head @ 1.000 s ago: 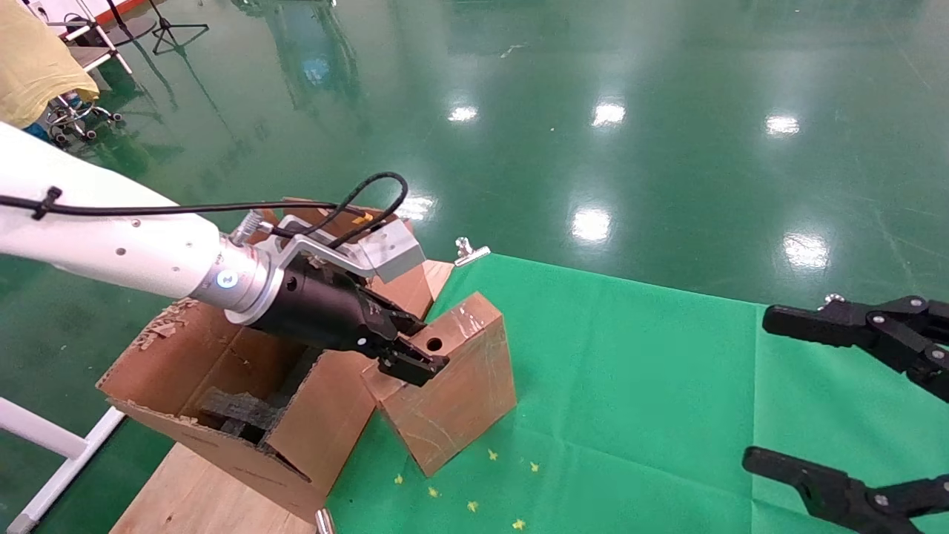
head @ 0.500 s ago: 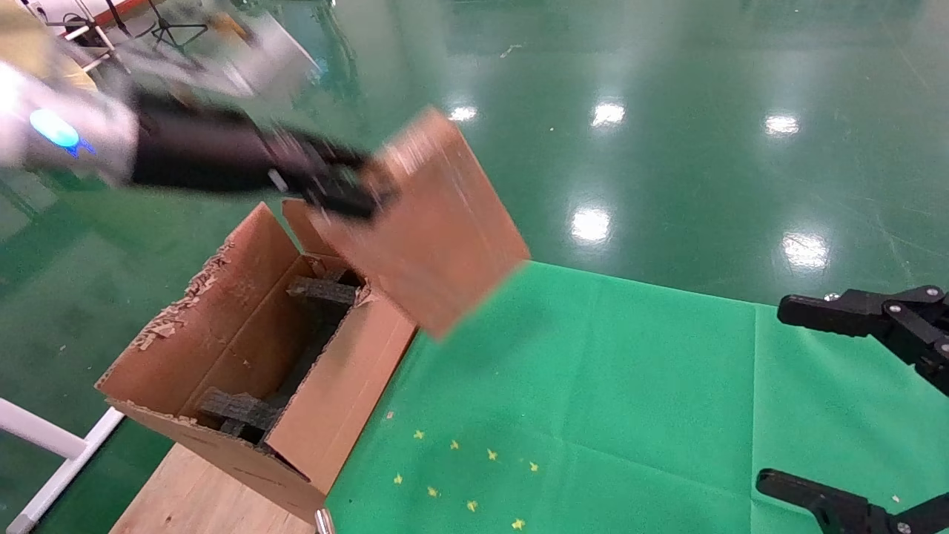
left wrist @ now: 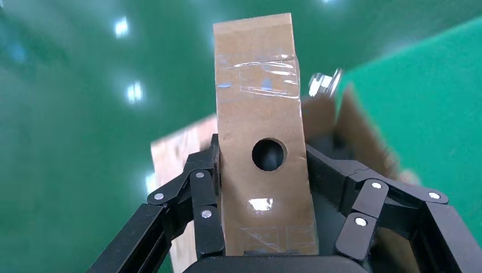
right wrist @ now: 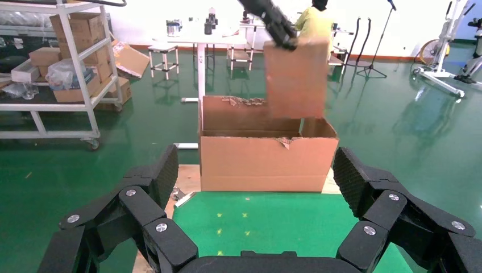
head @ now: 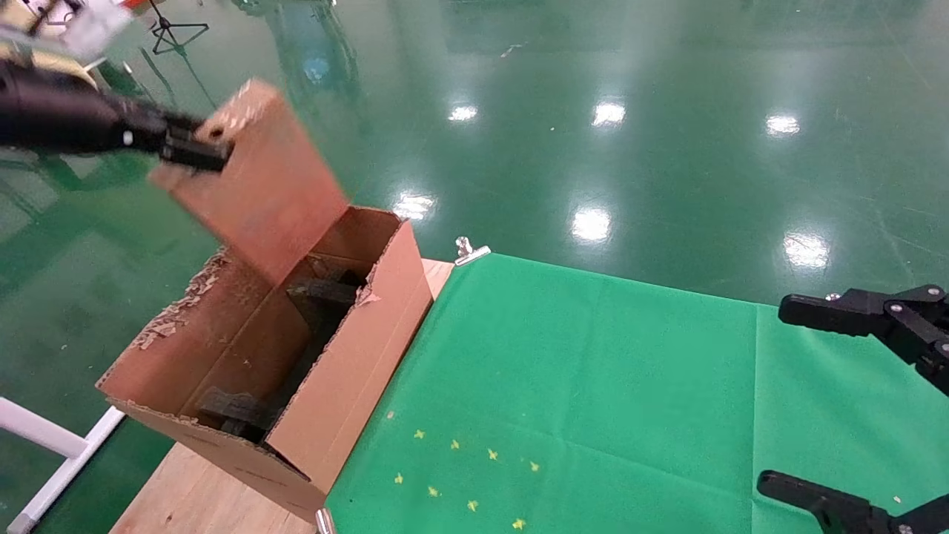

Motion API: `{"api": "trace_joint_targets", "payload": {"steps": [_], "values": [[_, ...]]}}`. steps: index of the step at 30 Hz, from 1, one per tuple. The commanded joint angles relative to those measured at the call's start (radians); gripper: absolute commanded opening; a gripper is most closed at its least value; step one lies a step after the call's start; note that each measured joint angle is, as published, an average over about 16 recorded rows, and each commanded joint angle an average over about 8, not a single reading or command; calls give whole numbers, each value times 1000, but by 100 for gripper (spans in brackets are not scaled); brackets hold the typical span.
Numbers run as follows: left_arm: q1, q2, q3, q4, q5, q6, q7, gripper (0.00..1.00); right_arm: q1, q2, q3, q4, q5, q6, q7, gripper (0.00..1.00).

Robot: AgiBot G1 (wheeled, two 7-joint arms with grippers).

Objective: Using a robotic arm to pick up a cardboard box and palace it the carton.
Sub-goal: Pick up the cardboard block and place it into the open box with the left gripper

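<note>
My left gripper (head: 194, 145) is shut on the small brown cardboard box (head: 256, 182) and holds it in the air above the far end of the carton (head: 348, 404). In the left wrist view the box (left wrist: 258, 108) shows its narrow face with the round hole between the two fingers (left wrist: 206, 196). The carton is large, open, with ragged flaps and black foam blocks (head: 322, 293) inside; it stands at the left of the green cloth. From the right wrist view the box (right wrist: 295, 77) hangs over the carton (right wrist: 267, 162). My right gripper (head: 852, 404) is open and empty at the right edge.
A green cloth (head: 593, 386) with small yellow marks covers the table, held by a metal clip (head: 468, 251). The carton sits on bare wood (head: 193, 497) at the table's left end. Glossy green floor lies beyond. Shelves and stands are far off.
My left gripper has lifted the cardboard box off the green cloth and swung it up and to the left, over the carton. The right gripper has barely moved.
</note>
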Motion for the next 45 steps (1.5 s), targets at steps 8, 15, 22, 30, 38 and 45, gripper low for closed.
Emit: {"api": "trace_joint_targets", "payload": {"steps": [8,15,22,30,38,45], "values": [[41,46,63,198,123,-107,55,0,0,0,0,0,0,0,0,100],[63,89,93,285,179,-163,29,0,0,0,-1,0,0,0,0,100],[73,131,125,368,237,-189,-36,0,0,0,-1,0,1,0,-1,100],[93,176,145,447,273,-223,-92,0,0,1,-1,0,1,1,-1,100],[152,218,149,505,273,-271,-106,0,0,1,-2,0,1,1,-1,100],[193,262,153,548,278,-309,-136,0,0,1,-2,0,1,1,-1,100]]}}
